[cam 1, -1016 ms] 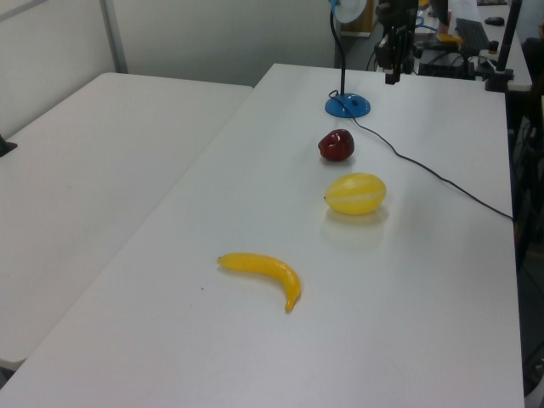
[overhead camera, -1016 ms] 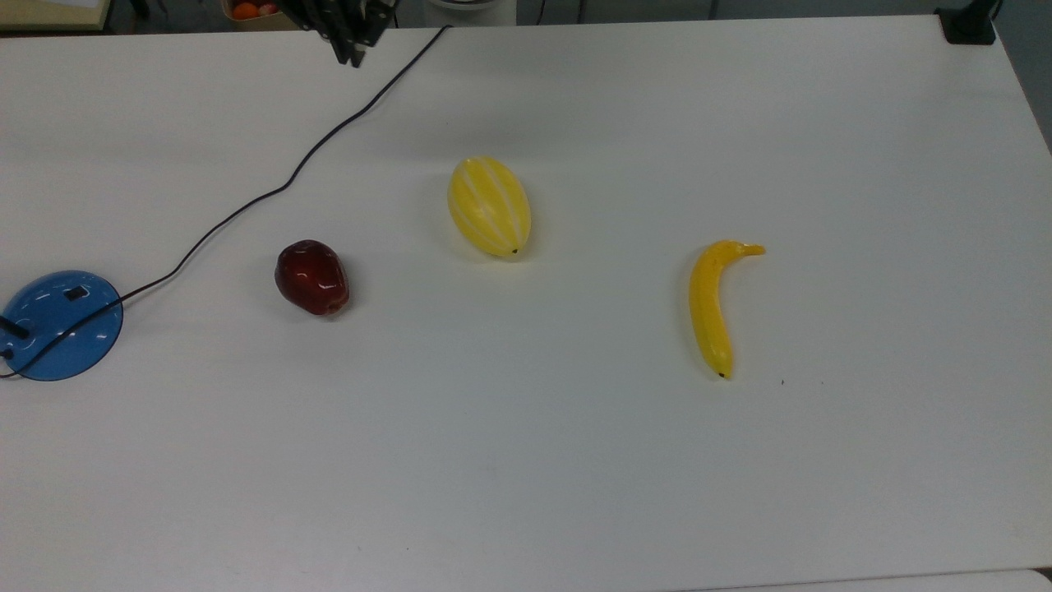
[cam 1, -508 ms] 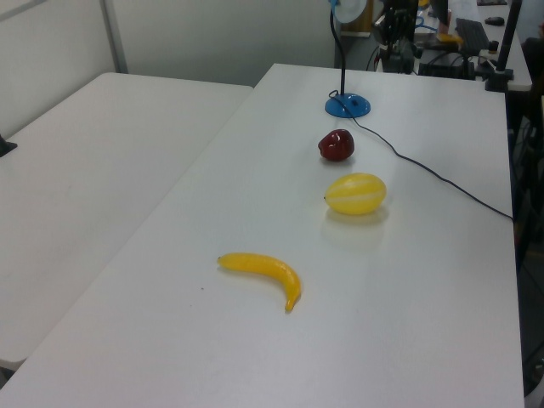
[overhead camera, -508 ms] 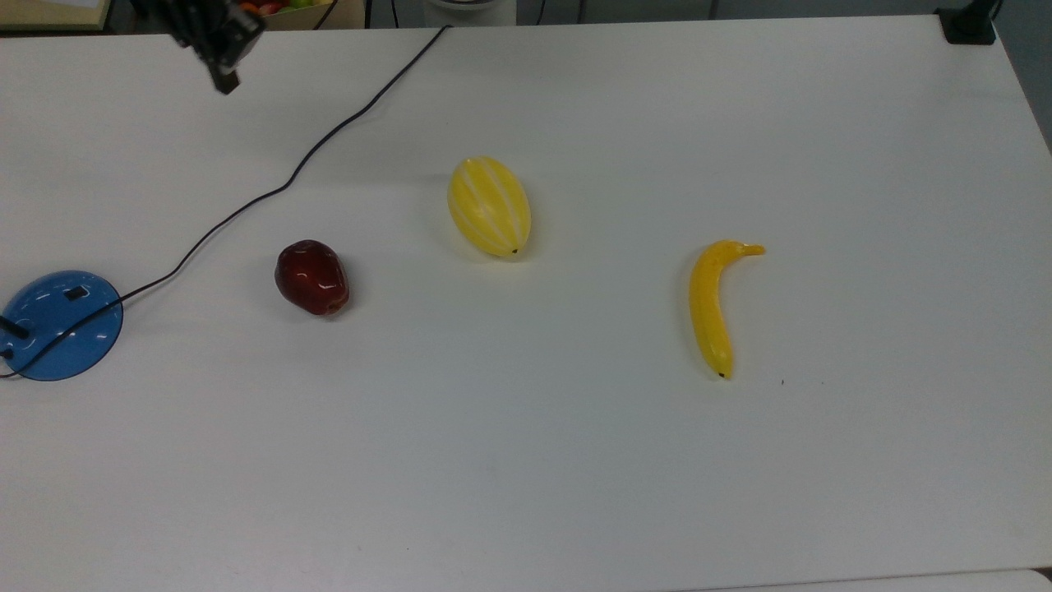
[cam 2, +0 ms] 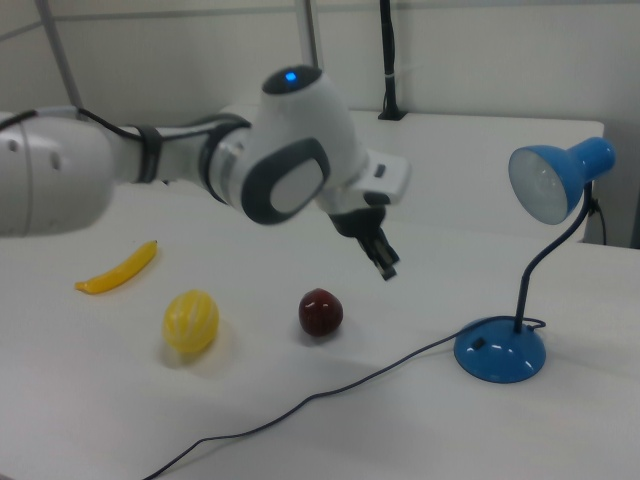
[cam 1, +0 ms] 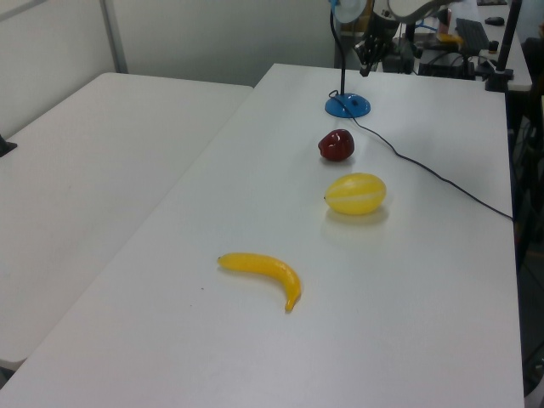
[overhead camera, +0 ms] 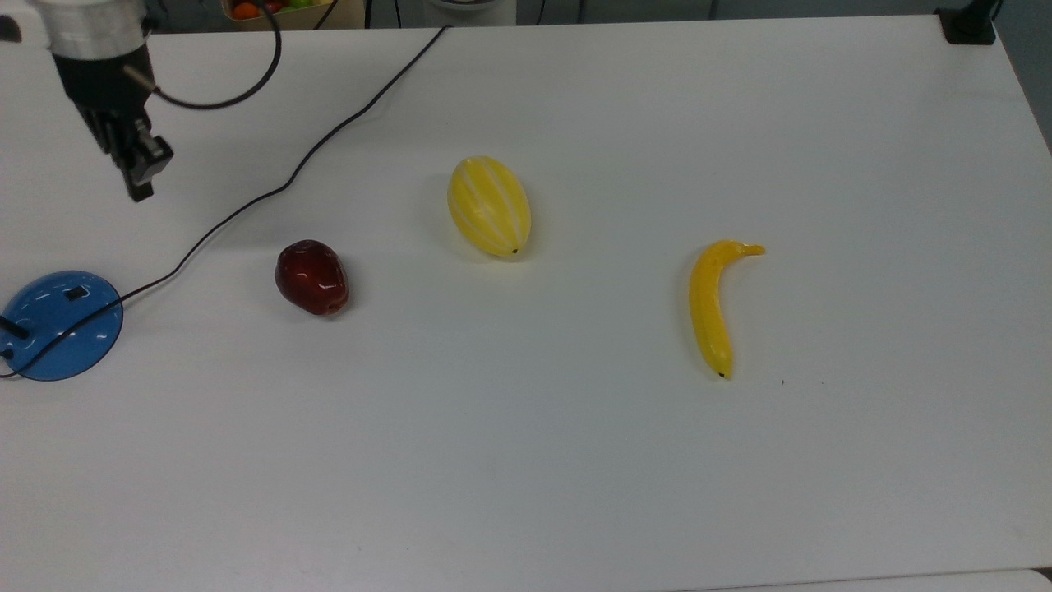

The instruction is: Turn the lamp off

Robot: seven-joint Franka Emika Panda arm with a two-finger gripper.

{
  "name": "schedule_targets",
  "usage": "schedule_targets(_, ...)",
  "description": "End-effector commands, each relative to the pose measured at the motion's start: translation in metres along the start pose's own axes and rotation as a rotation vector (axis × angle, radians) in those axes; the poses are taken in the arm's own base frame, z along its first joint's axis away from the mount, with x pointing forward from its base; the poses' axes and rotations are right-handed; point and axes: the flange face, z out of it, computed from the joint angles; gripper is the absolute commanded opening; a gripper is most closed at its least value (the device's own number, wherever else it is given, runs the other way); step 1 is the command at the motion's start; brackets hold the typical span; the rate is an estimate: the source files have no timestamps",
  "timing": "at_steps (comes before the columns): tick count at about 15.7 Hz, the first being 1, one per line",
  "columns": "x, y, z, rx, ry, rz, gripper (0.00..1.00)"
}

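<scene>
Gripper hangs fingers together above the white table, at one o'clock from the lamp; apple, melon, banana line up toward three o'clock.

Bench area, even indoor light.
White table; second white table alongside at the left view's left; pale wall behind.

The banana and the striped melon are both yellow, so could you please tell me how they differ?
The banana is long, thin, curved and plain yellow; the melon is a plump oval with pale stripes. In the top view, the melon lies nearer the apple than the banana does. Both rest directly on the white table, untouched.
</scene>
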Motion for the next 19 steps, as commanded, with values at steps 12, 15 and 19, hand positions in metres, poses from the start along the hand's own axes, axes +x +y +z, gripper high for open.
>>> schedule_targets(12, 0.042, 0.063, 0.103, -0.062, 0.164, 0.093, 0.00)
schedule_targets(15, 0.040, 0.069, 0.123, -0.071, 0.172, 0.084, 0.00)
schedule_targets(19, 0.044, 0.070, 0.129, -0.073, 0.182, 0.084, 0.00)
